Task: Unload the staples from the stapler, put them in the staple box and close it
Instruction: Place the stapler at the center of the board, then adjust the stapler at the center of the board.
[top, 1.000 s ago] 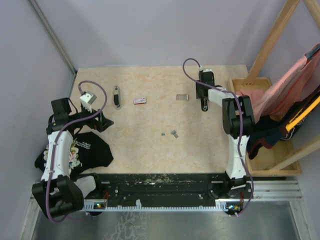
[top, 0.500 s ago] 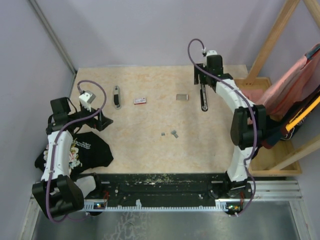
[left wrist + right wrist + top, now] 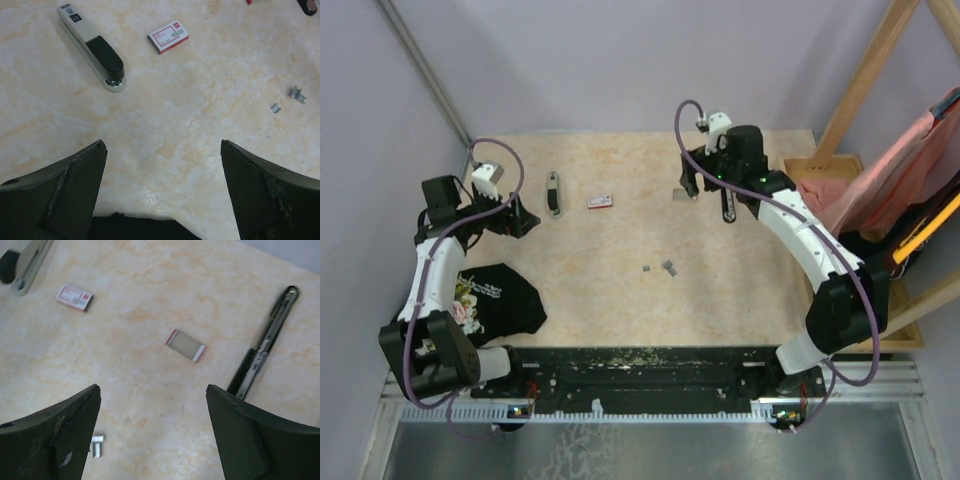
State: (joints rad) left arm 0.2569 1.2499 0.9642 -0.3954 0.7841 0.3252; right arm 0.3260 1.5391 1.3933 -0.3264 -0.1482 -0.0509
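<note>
The left fingers (image 3: 523, 222) hang over the left side of the bench (image 3: 620, 300), spread wide with nothing between them; below them and a little ahead lies a white-and-black stapler (image 3: 92, 47), closed and flat on the surface. Just beside its right lies a small red-and-white box (image 3: 168, 36). The right fingers (image 3: 692, 186) hover over the far middle of the bench, also standing wide apart and gripping nothing. Under them rests a small grey tray with red ends (image 3: 186, 345); just to its right a slim black stapler (image 3: 262, 360) lies on the bench, touched by neither arm. The staples (image 3: 669, 266) sit loose on the bare bench near its middle; they are two tiny grey pieces close together. They lie well apart from both staplers and nearer the arm bases than the box or the tray. A black printed cloth (image 3: 500, 300) lies at the bench's near left corner, below the left arm.
</note>
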